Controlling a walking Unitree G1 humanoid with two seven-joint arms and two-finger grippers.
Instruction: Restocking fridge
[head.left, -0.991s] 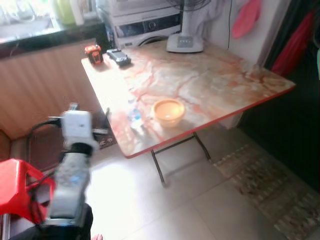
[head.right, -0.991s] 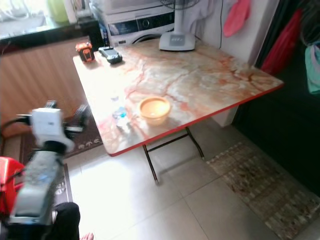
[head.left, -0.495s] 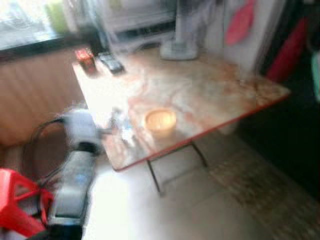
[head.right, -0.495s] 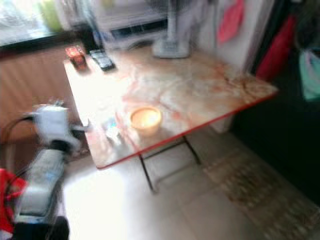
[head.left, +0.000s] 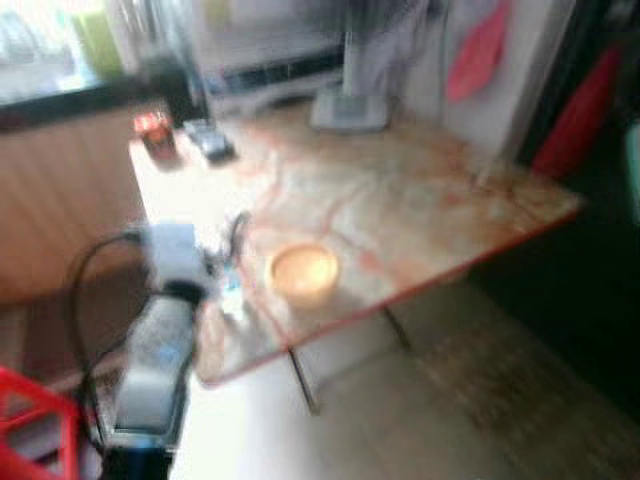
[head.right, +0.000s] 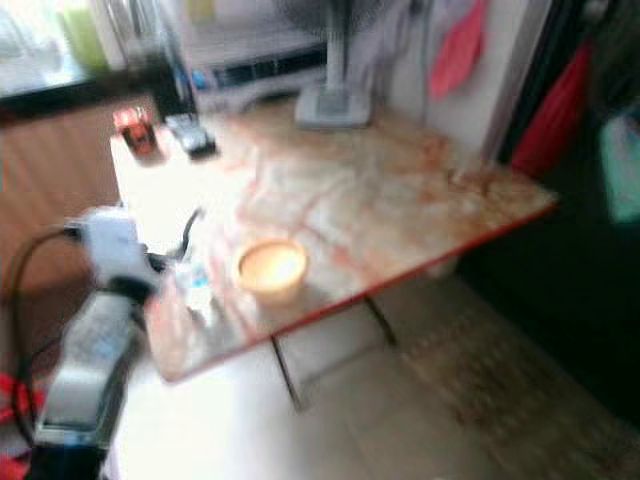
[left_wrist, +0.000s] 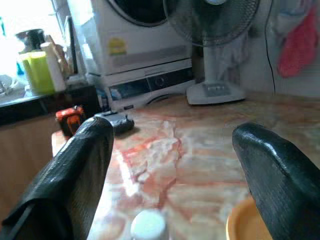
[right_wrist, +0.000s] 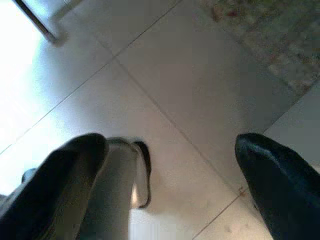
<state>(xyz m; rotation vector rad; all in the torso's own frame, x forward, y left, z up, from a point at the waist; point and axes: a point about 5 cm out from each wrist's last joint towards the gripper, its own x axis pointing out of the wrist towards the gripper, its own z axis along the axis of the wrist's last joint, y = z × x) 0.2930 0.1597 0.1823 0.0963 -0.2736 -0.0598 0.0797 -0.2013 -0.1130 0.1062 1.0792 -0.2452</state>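
Reaching toward the water bottle (left_wrist: 148, 225) beside the orange bowl (head.left: 302, 273) on the surface (head.left: 420, 200), the left claw (left_wrist: 170, 165) was spread; nothing was picked up yet, and the right claw (right_wrist: 170, 165) hung spread over the floor.

Marble-top folding table (head.left: 400, 190), tiled floor (right_wrist: 190, 115), sunlit.

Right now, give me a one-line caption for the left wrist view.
Open left gripper faces the marble table, with a white bottle cap and orange bowl near; fan behind.

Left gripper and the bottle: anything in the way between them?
No. In the left wrist view the left gripper has open jaws, and the bottle cap sits just ahead with bare tabletop around it.
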